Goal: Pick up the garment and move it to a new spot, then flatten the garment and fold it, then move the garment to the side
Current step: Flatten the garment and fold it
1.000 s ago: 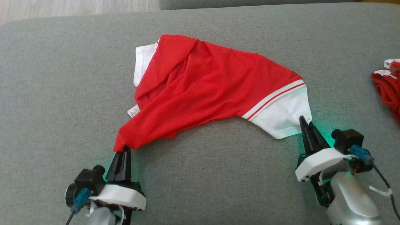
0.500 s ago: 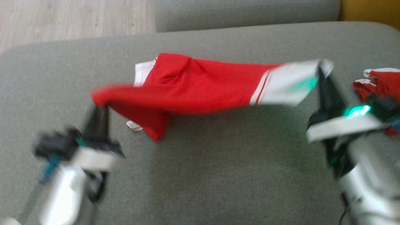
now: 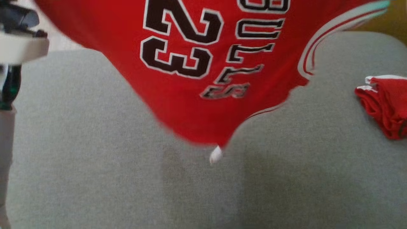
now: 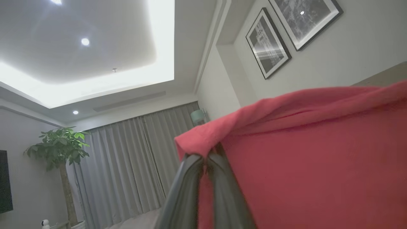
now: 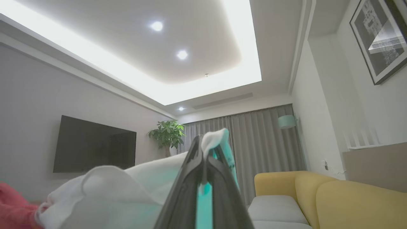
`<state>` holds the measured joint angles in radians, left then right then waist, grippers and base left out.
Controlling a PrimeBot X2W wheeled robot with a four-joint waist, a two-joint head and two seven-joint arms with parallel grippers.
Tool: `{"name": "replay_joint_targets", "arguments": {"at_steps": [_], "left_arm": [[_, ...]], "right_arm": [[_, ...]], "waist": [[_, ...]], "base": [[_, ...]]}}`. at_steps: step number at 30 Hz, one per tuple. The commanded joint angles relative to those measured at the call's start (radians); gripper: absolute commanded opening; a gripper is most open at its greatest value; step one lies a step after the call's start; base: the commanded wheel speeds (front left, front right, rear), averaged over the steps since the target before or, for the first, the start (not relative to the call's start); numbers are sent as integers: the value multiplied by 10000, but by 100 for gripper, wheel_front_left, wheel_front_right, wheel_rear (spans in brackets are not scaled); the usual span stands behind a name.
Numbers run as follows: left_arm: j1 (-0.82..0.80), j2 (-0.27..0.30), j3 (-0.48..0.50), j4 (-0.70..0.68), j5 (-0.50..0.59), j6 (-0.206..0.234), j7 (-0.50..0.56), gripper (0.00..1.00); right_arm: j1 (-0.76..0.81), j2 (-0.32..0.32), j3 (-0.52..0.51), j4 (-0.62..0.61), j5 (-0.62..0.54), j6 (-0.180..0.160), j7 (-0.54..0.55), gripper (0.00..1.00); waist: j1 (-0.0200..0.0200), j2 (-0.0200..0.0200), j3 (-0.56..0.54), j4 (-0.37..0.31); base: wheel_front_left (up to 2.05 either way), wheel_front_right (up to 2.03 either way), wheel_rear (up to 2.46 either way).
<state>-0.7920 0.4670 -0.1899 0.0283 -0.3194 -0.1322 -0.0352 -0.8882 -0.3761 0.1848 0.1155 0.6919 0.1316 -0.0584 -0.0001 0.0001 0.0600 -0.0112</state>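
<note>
The garment (image 3: 190,105), a red mesh jersey with a black-and-white number and lettering, hangs in the air above the grey cushion (image 3: 95,178), stretched between both raised arms. A small white label (image 3: 216,155) dangles from its lowest tip. In the left wrist view my left gripper (image 4: 208,156) is shut on a red corner of the garment (image 4: 302,165). In the right wrist view my right gripper (image 5: 203,141) is shut on the garment's white sleeve (image 5: 120,187). Part of my left wrist (image 3: 19,47) shows at the head view's left edge.
A smaller red cloth with white trim (image 3: 386,105) lies on the cushion at the right. Both wrist cameras look up at the ceiling, grey curtains (image 5: 264,146), a potted plant (image 4: 60,149), and a wall television (image 5: 93,144); the right one also sees a yellow sofa (image 5: 327,194).
Both arms have lifted the garment off the cushion and spread it, so its printed front now hangs facing the head camera. The head view has also shifted.
</note>
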Motion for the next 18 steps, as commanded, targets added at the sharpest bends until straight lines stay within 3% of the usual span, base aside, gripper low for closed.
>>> {"name": "replay_joint_targets", "arguments": {"at_steps": [1,5,10,15,18], "left_arm": [[-517,542,137,-77,-36,16,465,0],[-1007,453,-88,581,-151,57,1068,0],[-1778,293,-160,1606,223,391,809,0],[-3519,-37,-215,2863,934,958,-433,0],[-4065,-341,-260,3573,1009,1082,-1208,0]], "right_arm": [[-542,16,6,-60,-92,-9,336,0],[-1346,276,-251,892,-431,-9,657,0],[-2508,634,-566,2109,-1050,-9,300,0],[-4322,897,-984,3563,-1992,-9,-711,0],[-4928,949,-1073,4193,-2159,-9,-1230,0]], "waist": [[1,-1,319,40],[1,-1,1063,22],[1,-1,1924,-41],[1,-1,2763,-93],[1,-1,2926,-97]], "base": [[0,0,0],[0,0,0],[0,0,0],[0,0,0],[0,0,0]]}}
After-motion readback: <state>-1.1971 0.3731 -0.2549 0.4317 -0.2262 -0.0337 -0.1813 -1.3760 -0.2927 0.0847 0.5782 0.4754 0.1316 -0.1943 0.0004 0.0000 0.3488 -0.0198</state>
